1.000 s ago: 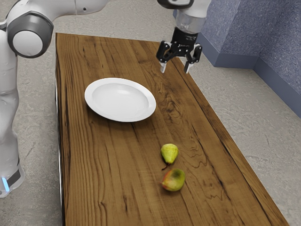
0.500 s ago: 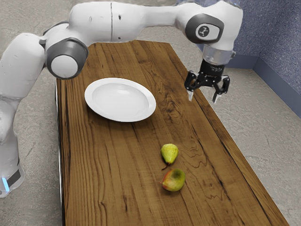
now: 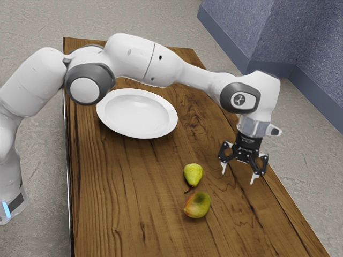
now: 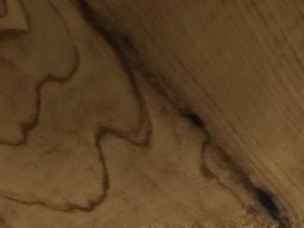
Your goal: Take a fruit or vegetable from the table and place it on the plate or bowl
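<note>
In the exterior view, the white arm (image 3: 161, 67) is coming in from the exterior view's left and is reaching across a long brown wooden table (image 3: 123, 214). At the end of the arm, the black gripper (image 3: 238, 175) is pointing straight down. It is hanging just over the wood, near the table edge on the exterior view's right. Its two fingers (image 3: 223, 168) are standing wide apart, and they are holding nothing.

Two pears are lying on the table. The green pear (image 3: 193, 173) is lying near the gripper, on the side toward the exterior view's left, and it is not touching the gripper. The red and green pear (image 3: 198, 204) is lying just beside the green pear, closer to the camera. The two pears are sitting very close together, and I cannot tell if they are touching. Both are resting on the wood.

The white plate (image 3: 136, 112) is sitting flat on the table, well apart from the pears, farther up the table. Part of the arm is passing above its far side. A grey floor (image 3: 32, 21) is showing around the table, and a blue-grey wall (image 3: 300, 32) is standing in the corner at the exterior view's upper right.

In the wrist view, the brown wood of the table (image 4: 71, 166) is sitting close under the hand. Wavy dark lines are running across it, and a dark spot (image 4: 194, 118) is showing in the grain.
</note>
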Robot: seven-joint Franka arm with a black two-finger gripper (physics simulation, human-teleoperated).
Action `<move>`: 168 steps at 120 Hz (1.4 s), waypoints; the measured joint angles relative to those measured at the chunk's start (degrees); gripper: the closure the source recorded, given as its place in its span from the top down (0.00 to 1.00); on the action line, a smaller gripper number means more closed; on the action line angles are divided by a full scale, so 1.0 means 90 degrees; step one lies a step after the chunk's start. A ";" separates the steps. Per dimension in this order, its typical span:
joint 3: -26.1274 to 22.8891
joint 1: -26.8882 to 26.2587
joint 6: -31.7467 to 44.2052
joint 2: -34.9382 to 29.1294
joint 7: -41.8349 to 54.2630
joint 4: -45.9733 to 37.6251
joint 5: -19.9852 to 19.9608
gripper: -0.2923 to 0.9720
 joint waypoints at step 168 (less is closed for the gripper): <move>0.0277 -0.1082 0.2619 -0.3158 0.1829 -0.5064 -0.1146 0.76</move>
